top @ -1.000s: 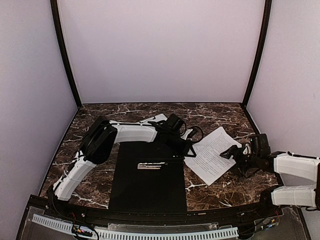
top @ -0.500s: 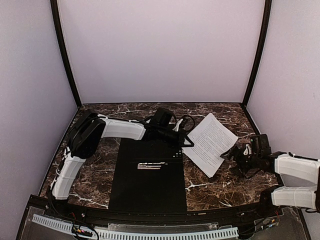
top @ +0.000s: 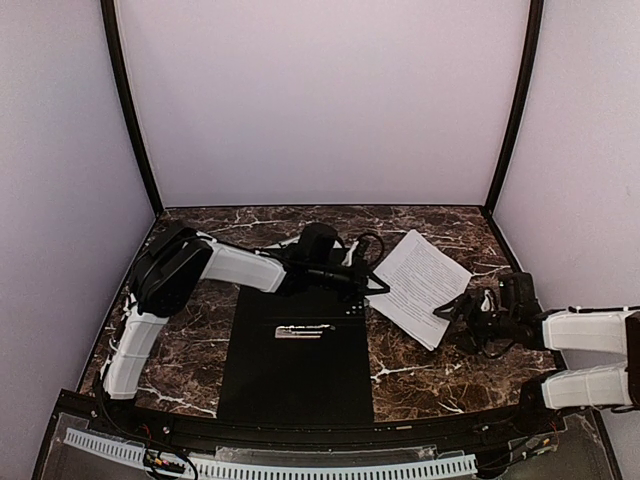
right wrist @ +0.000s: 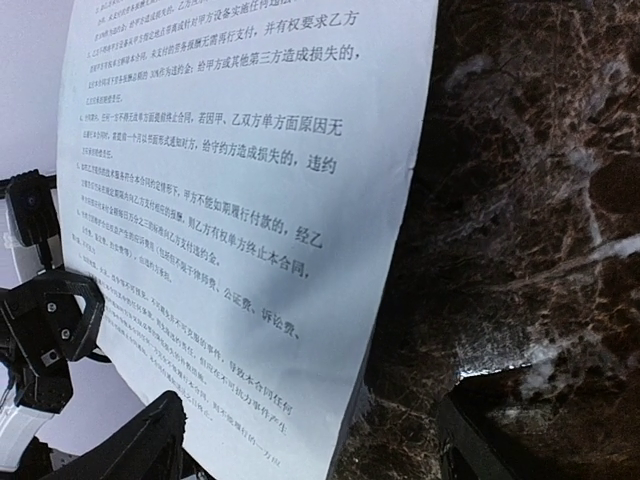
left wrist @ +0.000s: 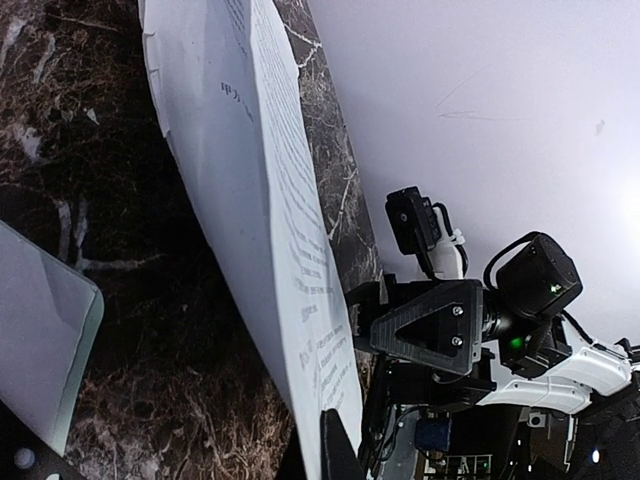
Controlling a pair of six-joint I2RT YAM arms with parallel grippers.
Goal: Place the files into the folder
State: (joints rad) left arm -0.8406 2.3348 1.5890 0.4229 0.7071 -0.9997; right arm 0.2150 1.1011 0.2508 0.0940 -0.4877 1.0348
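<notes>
Folder (top: 295, 380) open, sheet (top: 420, 282) beside it

Looks like a robotics lab test cell: closed in by plain pale walls (top: 320, 100) on black corner posts (top: 130, 110), floored with a marble-patterned tabletop (top: 430, 370), fitted with a white left arm (top: 240, 268) and right arm (top: 590, 330) at the near edge, behind a slotted cable duct (top: 270, 465).
</notes>
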